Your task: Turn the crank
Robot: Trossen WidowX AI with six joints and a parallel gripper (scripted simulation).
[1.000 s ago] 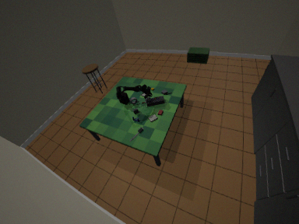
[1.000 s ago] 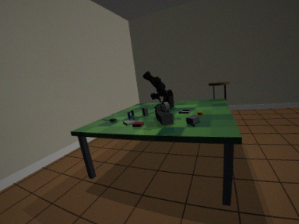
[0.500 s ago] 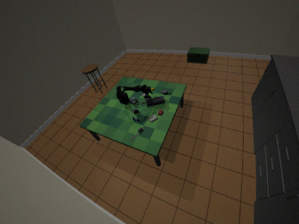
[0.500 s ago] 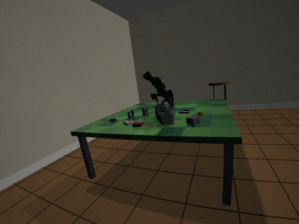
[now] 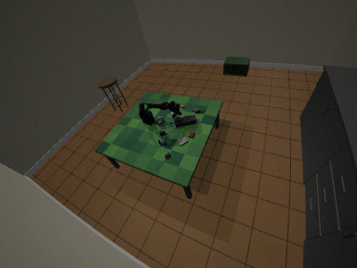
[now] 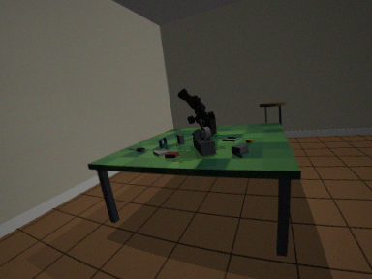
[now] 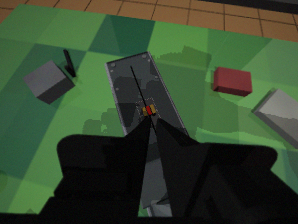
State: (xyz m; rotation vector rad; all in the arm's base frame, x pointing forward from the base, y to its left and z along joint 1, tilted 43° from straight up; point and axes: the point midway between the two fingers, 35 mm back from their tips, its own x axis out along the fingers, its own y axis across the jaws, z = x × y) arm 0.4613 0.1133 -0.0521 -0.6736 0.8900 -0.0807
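The machine [image 7: 120, 90] [image 5: 187, 122] [image 6: 204, 146] is a long dark grey box with a thin slot along its top. In the wrist view its red pointer [image 7: 149, 110] sits in the slot between two brass marks [image 7: 145, 112] [image 7: 153, 108] and looks about level with them. My gripper [image 7: 152, 122] is over the machine, its fingertips together just below the pointer in that view. Nothing shows between the tips. A round grey part [image 6: 205, 133] stands at the machine's top in the exterior view. The crank handle cannot be made out; the fingers cover the machine's near part.
A grey block [image 7: 49, 80] [image 6: 239, 149] with a black stick [image 7: 69, 62] lies to one side of the machine. A red block [image 7: 233, 81] [image 5: 191, 134] [image 6: 171, 155] and a pale grey block [image 7: 280, 115] [image 5: 183, 140] lie on the other. A yellow thing [image 6: 249, 140] lies farther back.
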